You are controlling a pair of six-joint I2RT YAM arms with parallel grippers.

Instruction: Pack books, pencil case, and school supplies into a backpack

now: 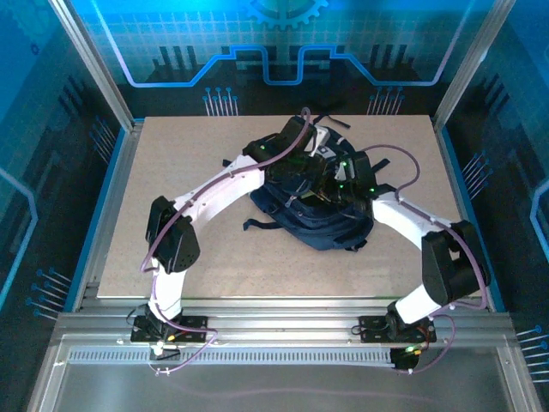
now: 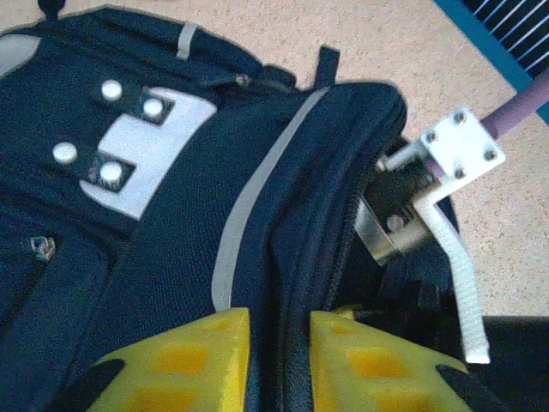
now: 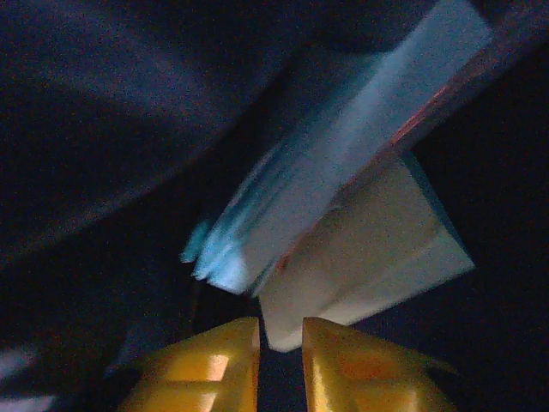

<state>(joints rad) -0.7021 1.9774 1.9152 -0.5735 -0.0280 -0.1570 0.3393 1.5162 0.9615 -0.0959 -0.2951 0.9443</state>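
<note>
The dark navy backpack lies in the middle of the table, its white patch and grey stripe facing up. My left gripper is open, its yellow fingers astride the zip edge of the backpack's mouth. The right arm's wrist reaches into that mouth beside it. Inside the dark bag, my right gripper is open at the corner of a pale square pad. A blurred light-blue flat thing lies just above the pad. The books and pencil case are hidden.
The tan table has bare room left, right and in front of the bag. A dark strap trails off the bag's left side. Metal frame posts and blue panels enclose the table.
</note>
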